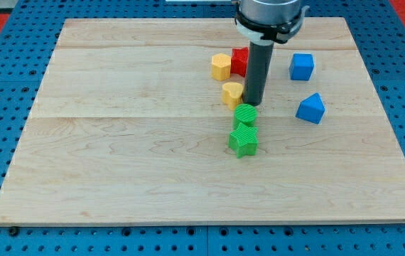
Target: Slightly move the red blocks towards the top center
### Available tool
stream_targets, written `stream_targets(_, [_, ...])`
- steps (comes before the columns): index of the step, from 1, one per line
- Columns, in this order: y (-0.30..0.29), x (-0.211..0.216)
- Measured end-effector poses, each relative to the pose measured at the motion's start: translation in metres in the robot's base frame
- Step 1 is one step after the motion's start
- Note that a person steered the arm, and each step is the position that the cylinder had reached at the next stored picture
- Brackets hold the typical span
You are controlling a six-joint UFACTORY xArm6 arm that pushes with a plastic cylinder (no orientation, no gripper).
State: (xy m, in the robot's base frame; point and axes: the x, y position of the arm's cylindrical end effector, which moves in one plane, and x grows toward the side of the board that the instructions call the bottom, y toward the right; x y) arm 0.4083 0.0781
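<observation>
A red block (239, 61) sits near the view's top centre, partly hidden behind my rod; only one red piece shows and its shape cannot be made out. A yellow hexagonal block (221, 66) touches its left side. My tip (252, 104) rests on the board below the red block, just right of a yellow heart-shaped block (232, 93) and just above a green round block (245, 114). A green star block (243, 140) lies below that.
A blue cube (302, 66) stands at the view's right of the rod. A blue triangular block (311, 108) lies below it. The wooden board (117, 156) sits on a blue pegboard.
</observation>
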Motion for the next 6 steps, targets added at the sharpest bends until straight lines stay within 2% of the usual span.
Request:
stream_targets(1, [0.025, -0.006])
stream_targets(3, [0.037, -0.039])
stream_targets(5, [-0.004, -0.071])
stream_targets(6, [-0.001, -0.072])
